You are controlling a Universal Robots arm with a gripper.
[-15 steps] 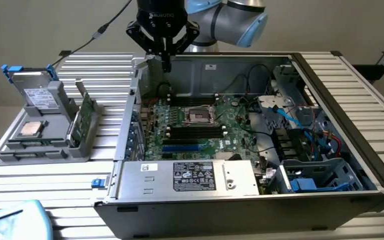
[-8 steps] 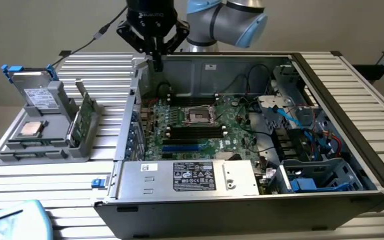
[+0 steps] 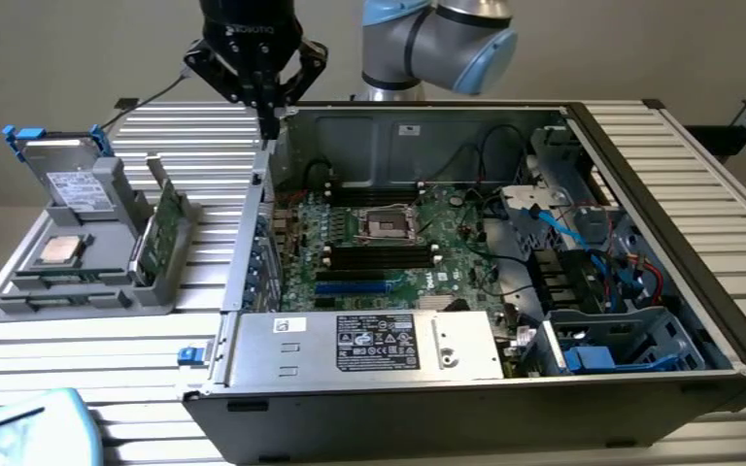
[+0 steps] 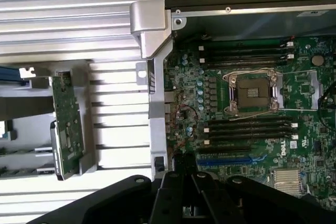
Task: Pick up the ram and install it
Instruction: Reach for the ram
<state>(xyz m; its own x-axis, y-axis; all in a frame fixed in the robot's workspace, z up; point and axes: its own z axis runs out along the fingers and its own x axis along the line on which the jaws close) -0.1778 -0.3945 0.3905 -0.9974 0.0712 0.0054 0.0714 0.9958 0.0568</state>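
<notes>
You'll find the ram (image 3: 170,228) standing on edge in the gray holder (image 3: 82,294), which sits near the table (image 3: 114,364) edge on the exterior view's left, just beside the open computer case (image 3: 477,413). The gripper (image 3: 268,109) is clenched on nothing, hovering over the case's far corner, well apart from the ram.

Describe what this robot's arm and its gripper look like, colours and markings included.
The tubular arm is silver-grey metal with rounded light-blue joint caps. The black gripper has a boxy body bearing small white lettering, too small to read, and angular linked bars that taper to a narrow tip. A thin black cable runs beside it toward the exterior view's left.
</notes>
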